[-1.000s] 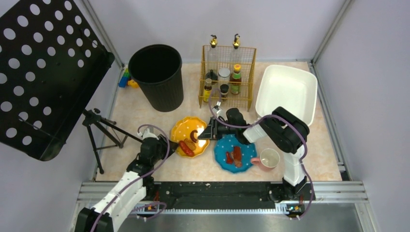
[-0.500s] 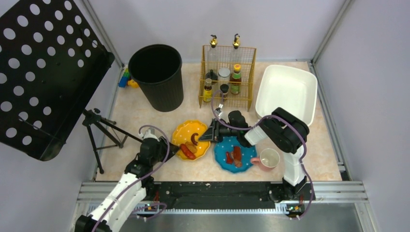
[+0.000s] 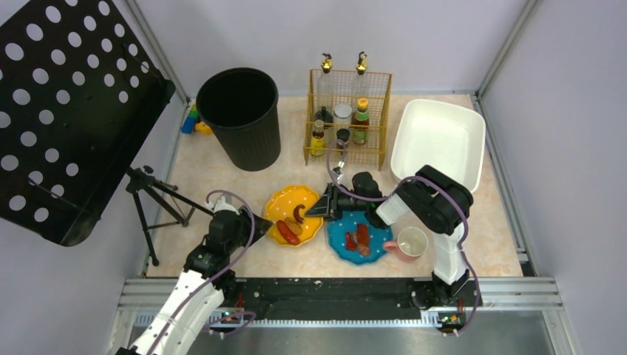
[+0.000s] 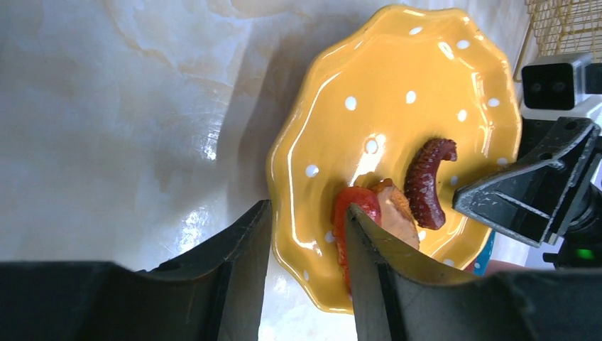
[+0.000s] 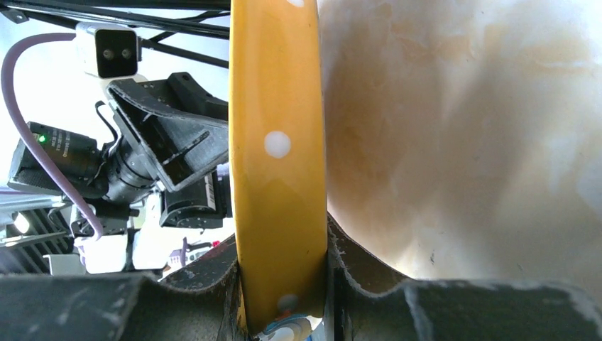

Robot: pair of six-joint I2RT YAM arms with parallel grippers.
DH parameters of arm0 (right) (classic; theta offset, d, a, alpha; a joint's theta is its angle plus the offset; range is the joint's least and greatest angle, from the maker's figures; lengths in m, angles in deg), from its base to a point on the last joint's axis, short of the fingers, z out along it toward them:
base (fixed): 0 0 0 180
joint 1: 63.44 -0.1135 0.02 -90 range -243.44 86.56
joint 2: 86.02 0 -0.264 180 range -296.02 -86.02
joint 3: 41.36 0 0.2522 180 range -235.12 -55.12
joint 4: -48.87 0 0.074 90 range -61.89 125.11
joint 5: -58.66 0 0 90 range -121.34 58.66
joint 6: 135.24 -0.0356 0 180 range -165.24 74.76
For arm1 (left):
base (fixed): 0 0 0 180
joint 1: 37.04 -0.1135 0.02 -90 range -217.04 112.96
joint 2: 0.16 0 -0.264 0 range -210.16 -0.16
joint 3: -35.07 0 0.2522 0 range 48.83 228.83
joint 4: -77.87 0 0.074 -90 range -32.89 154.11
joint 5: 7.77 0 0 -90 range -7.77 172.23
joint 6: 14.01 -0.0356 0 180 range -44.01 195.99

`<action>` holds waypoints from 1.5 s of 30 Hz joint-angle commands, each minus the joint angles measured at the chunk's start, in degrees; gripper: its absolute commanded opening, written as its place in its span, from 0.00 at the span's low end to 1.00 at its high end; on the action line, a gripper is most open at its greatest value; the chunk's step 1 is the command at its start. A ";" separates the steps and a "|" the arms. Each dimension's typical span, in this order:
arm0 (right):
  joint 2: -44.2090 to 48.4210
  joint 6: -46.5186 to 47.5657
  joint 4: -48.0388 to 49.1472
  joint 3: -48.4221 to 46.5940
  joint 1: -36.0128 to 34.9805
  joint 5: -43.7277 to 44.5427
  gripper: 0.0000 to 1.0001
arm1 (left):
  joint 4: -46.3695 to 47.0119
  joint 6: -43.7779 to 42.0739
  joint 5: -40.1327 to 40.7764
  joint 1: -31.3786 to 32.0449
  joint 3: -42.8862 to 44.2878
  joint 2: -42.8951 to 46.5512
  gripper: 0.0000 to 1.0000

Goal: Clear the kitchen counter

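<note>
A yellow white-dotted plate (image 3: 290, 205) lies on the kitchen counter (image 3: 214, 174), carrying a red sausage (image 4: 349, 213), a tan piece and a dark red tentacle (image 4: 426, 181). My right gripper (image 3: 326, 204) is shut on the plate's right rim, and the rim (image 5: 278, 142) fills the gap between its jaws (image 5: 280, 295). My left gripper (image 3: 260, 225) is open at the plate's near left edge. In the left wrist view (image 4: 307, 213) one finger stands over the counter and the other over the sausage, with the rim between them.
A blue plate (image 3: 375, 225) with food and a pink mug (image 3: 411, 242) lie right of the yellow plate. A white tub (image 3: 438, 140) is at back right, a gold wire rack (image 3: 347, 118) of bottles behind, and a black bin (image 3: 240, 118) at back left. A tripod (image 3: 151, 196) stands at left.
My right gripper has shifted slightly right and nearer, drawing the yellow plate with it. My left arm has eased back a little toward the near left.
</note>
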 commanded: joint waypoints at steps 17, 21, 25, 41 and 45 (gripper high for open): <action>14.16 -5.95 8.95 0.20 2.45 0.19 0.00 | -7.75 1.76 1.45 0.17 10.47 5.64 0.55; 17.14 -4.83 5.46 -0.39 2.57 1.17 0.00 | -11.17 2.15 2.29 0.17 15.02 6.16 0.54; 18.61 -5.50 4.55 -1.08 2.95 2.17 0.00 | -13.42 2.53 2.65 0.16 18.57 7.34 0.51; 23.82 -4.64 -5.67 -10.22 5.93 4.11 0.00 | -15.32 2.72 2.66 0.17 21.45 12.35 0.00; 24.98 -4.73 -8.25 -12.92 6.93 3.97 0.00 | -14.53 2.13 1.69 0.17 20.59 13.37 0.00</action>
